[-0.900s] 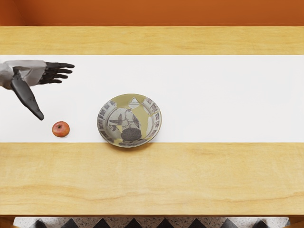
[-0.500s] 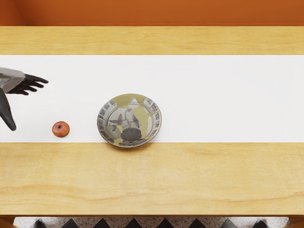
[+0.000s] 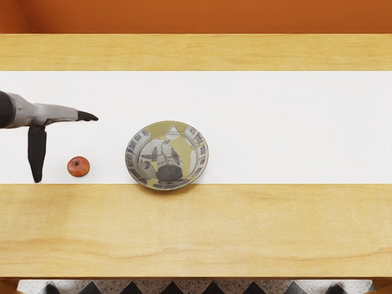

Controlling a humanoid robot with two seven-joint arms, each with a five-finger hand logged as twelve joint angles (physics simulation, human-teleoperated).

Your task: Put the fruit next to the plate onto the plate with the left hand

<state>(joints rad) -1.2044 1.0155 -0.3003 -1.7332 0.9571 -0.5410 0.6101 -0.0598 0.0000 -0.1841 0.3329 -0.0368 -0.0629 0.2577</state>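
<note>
Fruit (image 3: 78,166): small red apple, lying on the white runner (image 3: 275,122) near its front edge; nothing is touching it
Fruit's place: sitting left of the plate and apart from it, not on it
Plate (image 3: 166,155): round dish with a dark patterned rim and a painted figure inside, resting on the runner, its front rim just reaching the runner's front edge
Left hand (image 3: 55,115): coming in from the left edge, turned edge-on, hovering behind the fruit and slightly to its left, clear of it
Fingers (image 3: 87,116): dark, stretching straight out to the right, lying close together, opened flat and gripping nothing
Thumb (image 3: 37,153): dark, pointing down toward the front edge of the runner, its tip ending just left of the fruit with a gap between
Table (image 3: 245,226): light wood, carrying the runner across its width
Wall (image 3: 202,15): orange, running behind the table
</note>
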